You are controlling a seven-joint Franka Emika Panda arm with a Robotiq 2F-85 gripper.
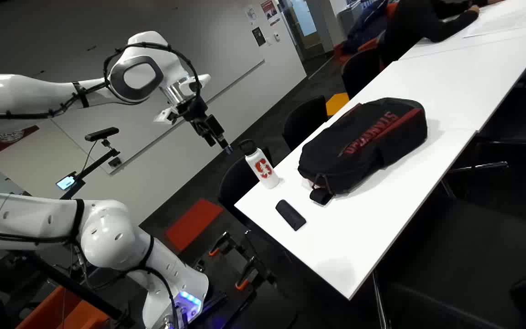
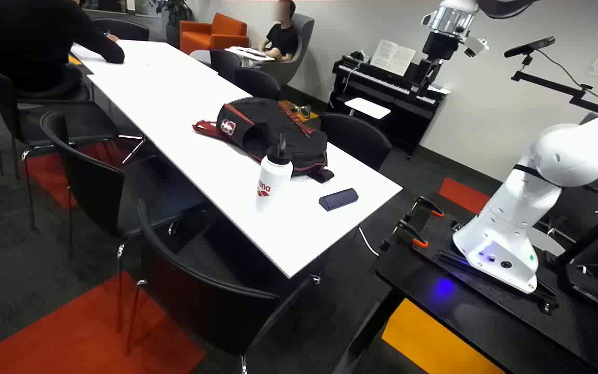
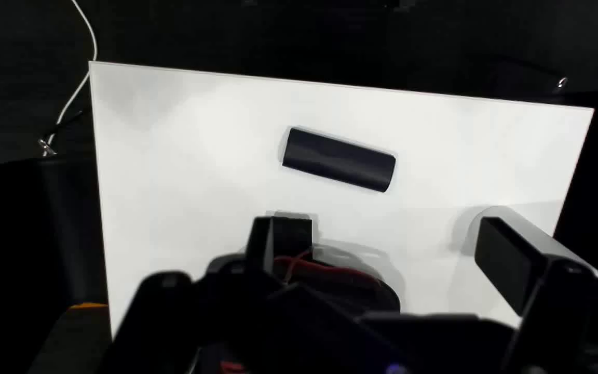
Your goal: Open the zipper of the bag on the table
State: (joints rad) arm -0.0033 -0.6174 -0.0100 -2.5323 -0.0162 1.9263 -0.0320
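"Atop the white table (image 1: 368,219), a black bag (image 1: 365,141) lies lengthwise."

"And the gripper (image 1: 220,144)?"

"It hangs higher than the bag and well apart from it, fingers (image 3: 504,264) spread wide in the wrist view."

"What of the zipper?"

"Too fine to make out in these views."

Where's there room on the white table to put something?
Beside the dark case, away from the bottle, up to the table edge; also between the bag and the paper. Crowded: where bag, bottle and case sit close.
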